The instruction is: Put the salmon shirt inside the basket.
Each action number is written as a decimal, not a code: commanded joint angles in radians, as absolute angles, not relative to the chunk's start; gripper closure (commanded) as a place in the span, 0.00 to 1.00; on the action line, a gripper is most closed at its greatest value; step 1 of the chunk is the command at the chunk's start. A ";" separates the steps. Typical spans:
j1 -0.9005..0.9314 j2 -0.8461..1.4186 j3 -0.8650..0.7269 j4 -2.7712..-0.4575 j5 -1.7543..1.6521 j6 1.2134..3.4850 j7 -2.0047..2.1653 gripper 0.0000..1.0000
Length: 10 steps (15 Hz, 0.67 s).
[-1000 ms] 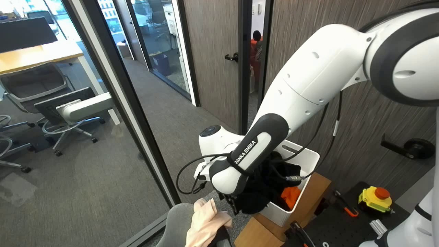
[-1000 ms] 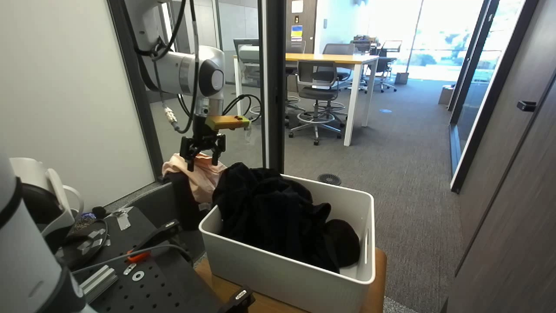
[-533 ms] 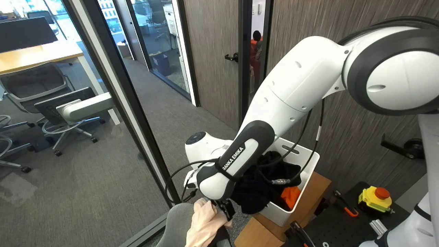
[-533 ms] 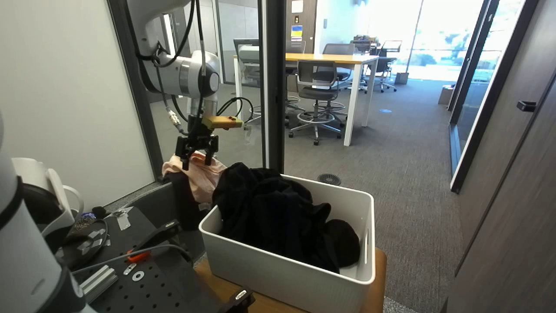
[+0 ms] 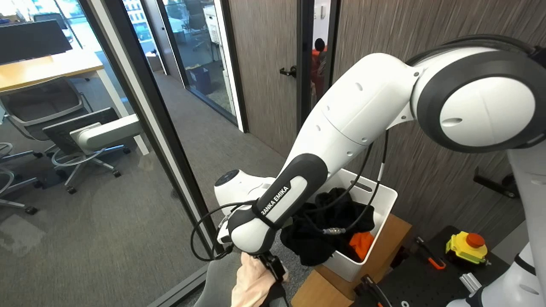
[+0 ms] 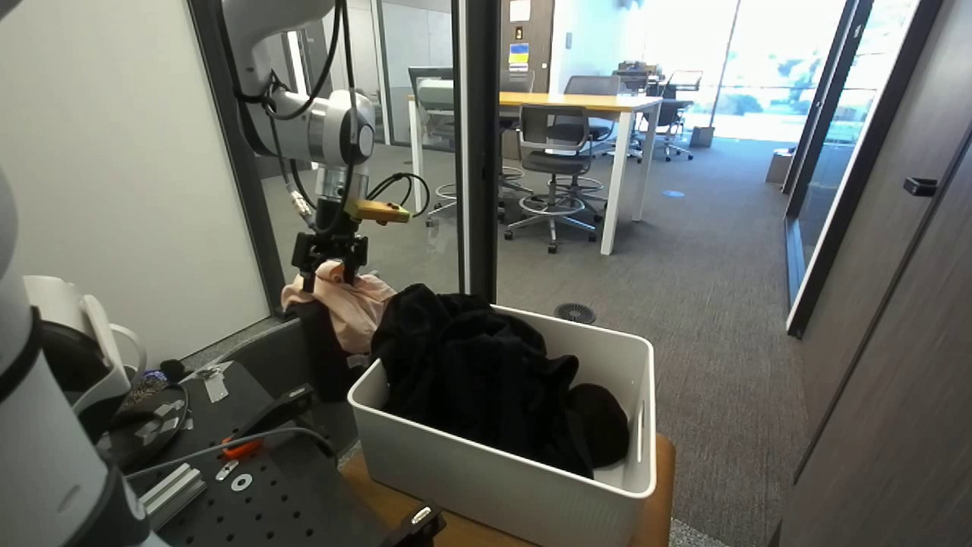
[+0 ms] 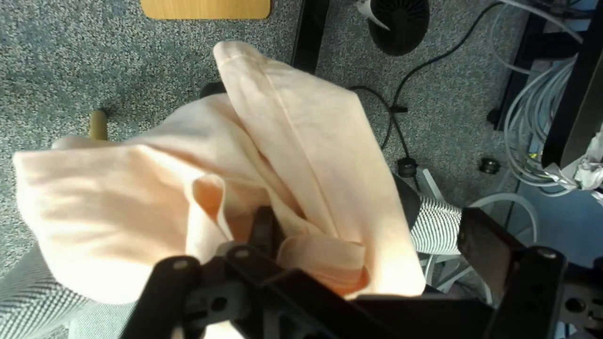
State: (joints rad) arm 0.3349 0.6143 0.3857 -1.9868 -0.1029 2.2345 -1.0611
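The salmon shirt lies draped over a chair beside the basket, in both exterior views (image 5: 249, 283) (image 6: 357, 315) and large in the wrist view (image 7: 339, 141). The white basket (image 6: 493, 471) also shows in an exterior view (image 5: 347, 267); it holds a black cloth pile. My gripper (image 6: 328, 279) is open and points down at the shirt's top. In the wrist view the gripper (image 7: 370, 223) has one fingertip sunk among the shirt's folds and the other beyond its edge, beside the chair. Part of the shirt lies between the fingers. Whether the fingers touch the cloth cannot be told.
The basket stands on a wooden stool (image 5: 394, 234), with an orange cloth (image 5: 361, 245) inside. A glass wall with a dark frame (image 6: 477, 152) stands close to the arm. A black perforated table (image 6: 258, 501) with clamps and a cable is near the robot base.
The arm has moved away from the basket and further over the chair. The open gripper has moved across into the shirt's folds. The basket has not moved.
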 commanded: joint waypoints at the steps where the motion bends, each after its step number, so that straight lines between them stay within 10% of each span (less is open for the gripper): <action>1: 0.333 0.654 0.404 -1.917 -0.064 2.167 -1.015 0.00; 10: 0.342 0.681 0.405 -1.868 -0.078 2.112 -0.991 0.00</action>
State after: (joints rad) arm 0.3371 0.6605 0.3957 -1.9128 -0.0815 2.1545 -1.0057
